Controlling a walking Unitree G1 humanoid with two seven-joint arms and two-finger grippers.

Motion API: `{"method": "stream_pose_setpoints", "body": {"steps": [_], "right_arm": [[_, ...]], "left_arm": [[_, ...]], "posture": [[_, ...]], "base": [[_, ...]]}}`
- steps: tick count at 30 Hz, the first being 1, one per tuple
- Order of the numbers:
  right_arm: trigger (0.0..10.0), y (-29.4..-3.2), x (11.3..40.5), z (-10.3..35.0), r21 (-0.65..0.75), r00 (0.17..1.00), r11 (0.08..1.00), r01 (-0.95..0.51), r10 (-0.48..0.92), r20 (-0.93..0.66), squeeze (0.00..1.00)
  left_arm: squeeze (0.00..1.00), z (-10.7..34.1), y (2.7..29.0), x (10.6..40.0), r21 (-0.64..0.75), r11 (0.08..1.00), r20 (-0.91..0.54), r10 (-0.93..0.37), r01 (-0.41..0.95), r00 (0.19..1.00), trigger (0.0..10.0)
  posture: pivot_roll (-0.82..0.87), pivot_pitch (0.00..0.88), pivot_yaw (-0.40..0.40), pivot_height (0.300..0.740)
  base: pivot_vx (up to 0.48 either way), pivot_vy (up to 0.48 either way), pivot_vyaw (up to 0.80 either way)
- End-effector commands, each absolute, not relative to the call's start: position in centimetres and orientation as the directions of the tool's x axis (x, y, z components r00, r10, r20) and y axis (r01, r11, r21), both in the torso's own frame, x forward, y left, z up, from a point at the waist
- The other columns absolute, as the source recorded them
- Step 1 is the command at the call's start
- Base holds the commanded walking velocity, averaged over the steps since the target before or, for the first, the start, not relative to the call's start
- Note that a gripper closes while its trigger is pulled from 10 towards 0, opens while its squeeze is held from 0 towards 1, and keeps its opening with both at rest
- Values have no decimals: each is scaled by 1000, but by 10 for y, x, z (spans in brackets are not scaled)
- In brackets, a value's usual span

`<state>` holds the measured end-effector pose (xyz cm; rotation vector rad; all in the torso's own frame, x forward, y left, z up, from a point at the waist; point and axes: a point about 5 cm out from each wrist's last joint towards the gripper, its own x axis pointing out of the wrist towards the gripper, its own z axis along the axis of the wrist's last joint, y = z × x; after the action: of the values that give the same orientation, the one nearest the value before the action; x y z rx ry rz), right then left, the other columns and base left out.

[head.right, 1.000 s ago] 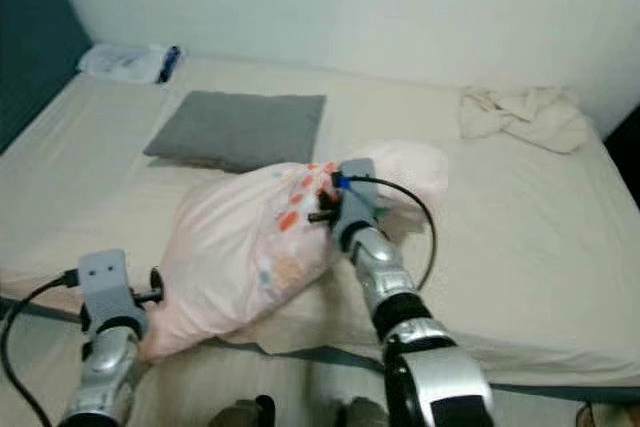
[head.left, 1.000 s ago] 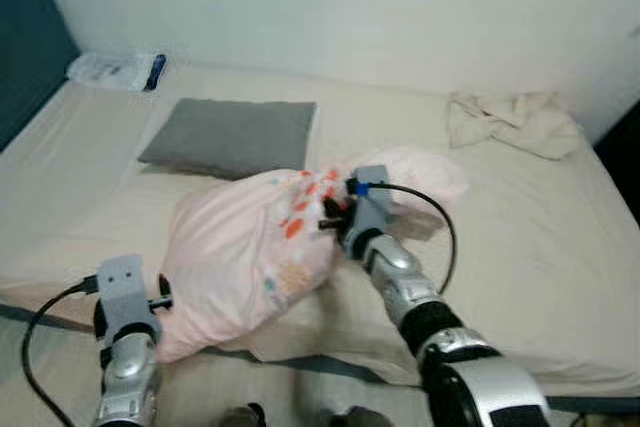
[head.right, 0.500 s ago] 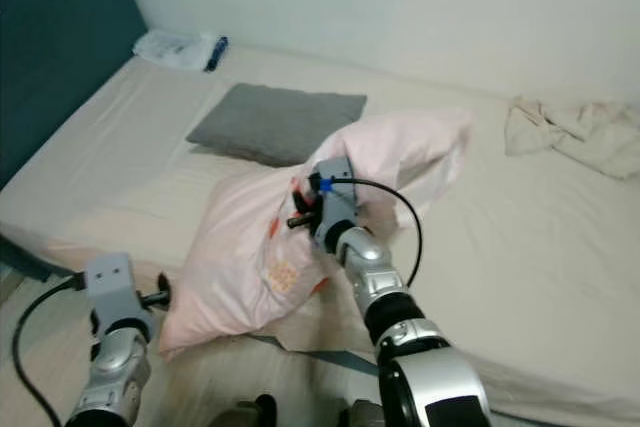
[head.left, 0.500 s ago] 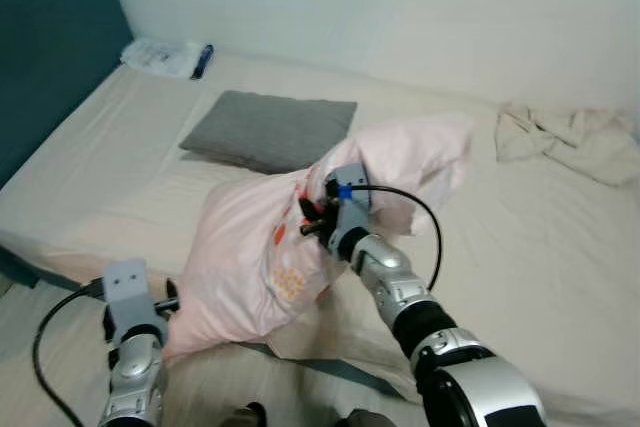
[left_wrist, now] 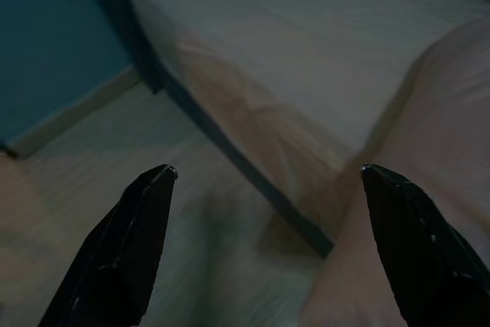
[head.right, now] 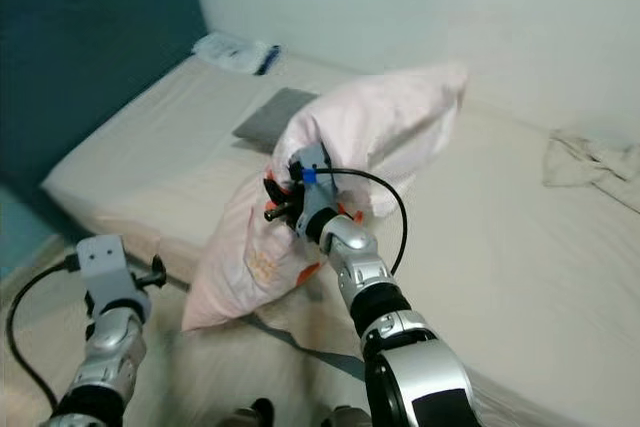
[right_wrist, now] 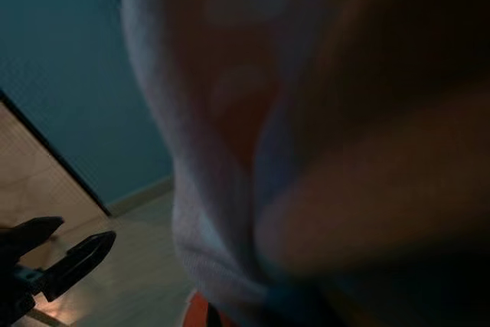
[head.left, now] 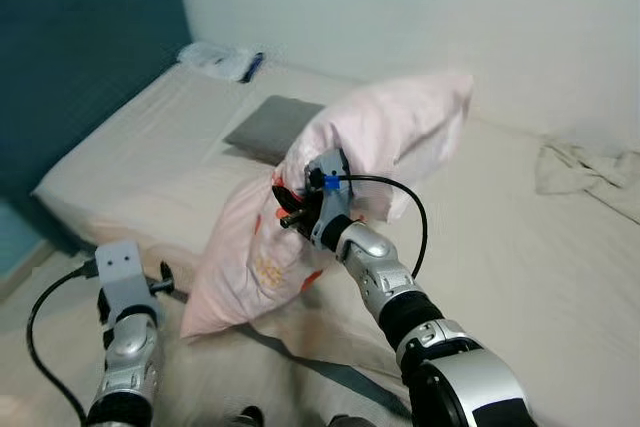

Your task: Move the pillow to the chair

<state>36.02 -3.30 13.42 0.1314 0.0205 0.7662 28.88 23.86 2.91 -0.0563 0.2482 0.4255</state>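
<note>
My right gripper (head.left: 290, 209) sat at centre frame in the head views, clamped on the pink pillow (head.left: 380, 137), its fingers buried in a bunched fold of the cover. The pillow hung lifted off the bed (head.left: 150, 162): its upper corner reached toward the upper right of centre, and its lower corner drooped down over the near edge of the mattress at lower left of centre. Orange and red print showed on the cover beside the grip. In the right wrist view, pale fabric (right_wrist: 222, 151) pressed close against the lens, blurred, with a bit of orange at the bottom edge.

My left gripper (left_wrist: 268, 250) hung low at the lower left of the head views, fingers spread apart, holding nothing. Its wrist view looked between the two black fingers (left_wrist: 122, 250) at the floor (left_wrist: 115, 181) and the mattress edge, with the pillow's pink lower end (left_wrist: 429, 174) at the right side of that picture, near one finger; whether it touched, I could not tell.

A grey cushion (head.left: 265, 125) lay flat on the bed behind the pillow, partly hidden by it. A white packet (head.left: 215, 57) lay at the bed's far corner, upper left. A crumpled cream cloth (head.left: 590, 167) lay at the right edge. A dark teal wall (head.left: 80, 67) ran down the left side.
</note>
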Motion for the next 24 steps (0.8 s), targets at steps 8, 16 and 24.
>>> {"method": "stream_pose_setpoints", "body": {"steps": [8,16,24], "right_arm": [[10000,-32,342,96,95,662,673,-734,739,-124,0],[10000,-23,316,71,120,498,520,-845,849,-174,0],[10000,-4,304,81,176,345,349,-921,937,-55,0]], "left_arm": [[0,7,216,282,9,955,-353,282,-298,892,10000],[0,1,197,279,85,979,-365,203,-184,909,10000],[0,-3,191,281,125,986,-394,154,-113,906,10000]], "posture": [[-30,140,-74,740],[-20,125,-71,740],[-17,115,-69,740]], "base": [[0,0,763],[0,0,763],[0,0,763]]}}
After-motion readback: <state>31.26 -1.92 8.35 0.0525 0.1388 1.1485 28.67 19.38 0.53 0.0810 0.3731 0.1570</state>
